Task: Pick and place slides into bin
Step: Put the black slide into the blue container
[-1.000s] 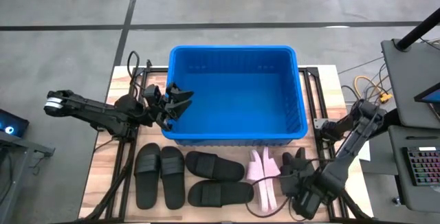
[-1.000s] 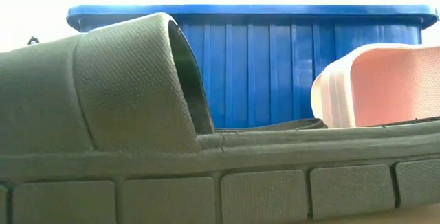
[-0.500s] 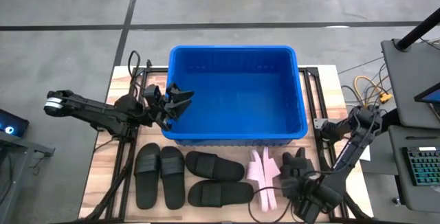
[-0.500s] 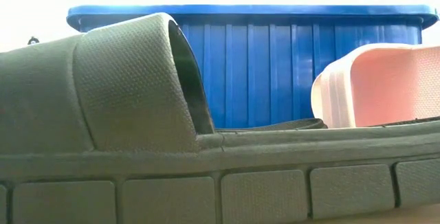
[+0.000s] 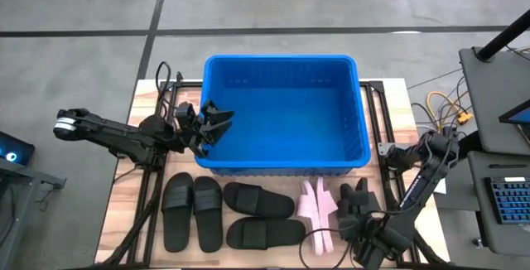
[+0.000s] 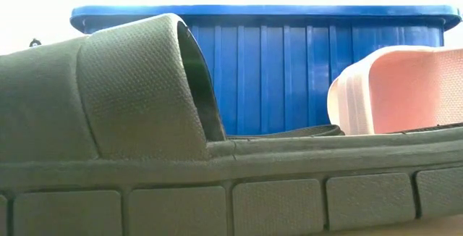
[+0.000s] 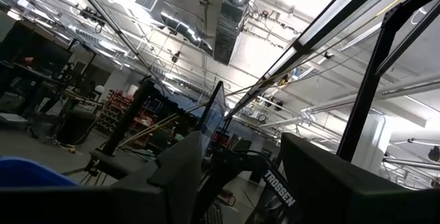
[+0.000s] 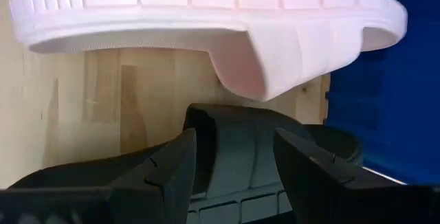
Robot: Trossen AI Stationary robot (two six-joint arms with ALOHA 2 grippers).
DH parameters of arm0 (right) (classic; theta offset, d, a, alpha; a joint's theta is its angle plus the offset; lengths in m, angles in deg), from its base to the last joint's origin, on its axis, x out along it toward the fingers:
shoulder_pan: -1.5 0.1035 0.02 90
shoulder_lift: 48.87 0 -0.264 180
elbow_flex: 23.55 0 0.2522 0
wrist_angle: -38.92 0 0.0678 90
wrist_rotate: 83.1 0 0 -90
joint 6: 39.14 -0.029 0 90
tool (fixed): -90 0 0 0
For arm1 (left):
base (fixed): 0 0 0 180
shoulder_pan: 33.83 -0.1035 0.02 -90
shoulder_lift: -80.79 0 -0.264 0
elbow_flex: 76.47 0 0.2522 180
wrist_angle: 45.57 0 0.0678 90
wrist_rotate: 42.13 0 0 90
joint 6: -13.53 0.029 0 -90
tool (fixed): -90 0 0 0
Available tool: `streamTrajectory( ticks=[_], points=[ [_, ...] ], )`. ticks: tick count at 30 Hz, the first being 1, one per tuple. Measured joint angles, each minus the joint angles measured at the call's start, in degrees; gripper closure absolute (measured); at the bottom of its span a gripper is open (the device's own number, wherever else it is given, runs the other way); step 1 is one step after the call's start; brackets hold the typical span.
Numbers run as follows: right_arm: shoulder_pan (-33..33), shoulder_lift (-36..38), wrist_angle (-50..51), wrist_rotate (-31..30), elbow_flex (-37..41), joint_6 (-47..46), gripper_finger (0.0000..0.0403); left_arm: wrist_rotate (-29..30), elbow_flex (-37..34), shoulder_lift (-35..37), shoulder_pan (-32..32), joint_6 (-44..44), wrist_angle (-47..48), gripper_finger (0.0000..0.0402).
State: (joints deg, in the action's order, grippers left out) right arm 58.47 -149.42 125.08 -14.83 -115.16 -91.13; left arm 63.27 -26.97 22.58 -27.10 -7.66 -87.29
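The blue bin (image 5: 281, 161) stands at the middle of the table and holds no slides. Near the front edge lie two black pairs of slides: one pair (image 5: 194, 212) side by side, the others (image 5: 257, 200) (image 5: 265, 233) lying crosswise. The pale pink pair (image 5: 318, 212) lies to their right, on their side edges, soles together. My right gripper (image 5: 354, 194) is open just right of the pink pair, which shows close ahead in the right wrist view (image 8: 206, 11). My left gripper (image 5: 217, 119) is open and empty above the bin's left rim.
In the low view a black slide (image 6: 145, 120) fills the foreground, with a pink slide (image 6: 398, 91) and the bin's ribbed wall (image 6: 289, 62) behind it. Metal frame rails (image 5: 149, 195) run along both table sides. A desk with a keyboard (image 5: 505, 195) stands to the right.
My right arm's elbow has shifted slightly toward the table's left edge. Its gripper stays open beside the pink slides. The slides and the bin have not moved.
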Motion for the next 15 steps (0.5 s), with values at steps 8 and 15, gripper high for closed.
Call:
streamTrajectory(
  ticks=[8,15],
  points=[
    [2.3,-3.3,0.5,-1.6,0.1,0.1,0.0218,0.0,0.0,0.0,0.0,0.0,0.2,0.0217],
    [3.3,-6.7,1.2,-6.7,0.1,-0.8,0.0218,0.0,0.0,0.0,0.0,0.0,0.5,0.0217]
  ],
)
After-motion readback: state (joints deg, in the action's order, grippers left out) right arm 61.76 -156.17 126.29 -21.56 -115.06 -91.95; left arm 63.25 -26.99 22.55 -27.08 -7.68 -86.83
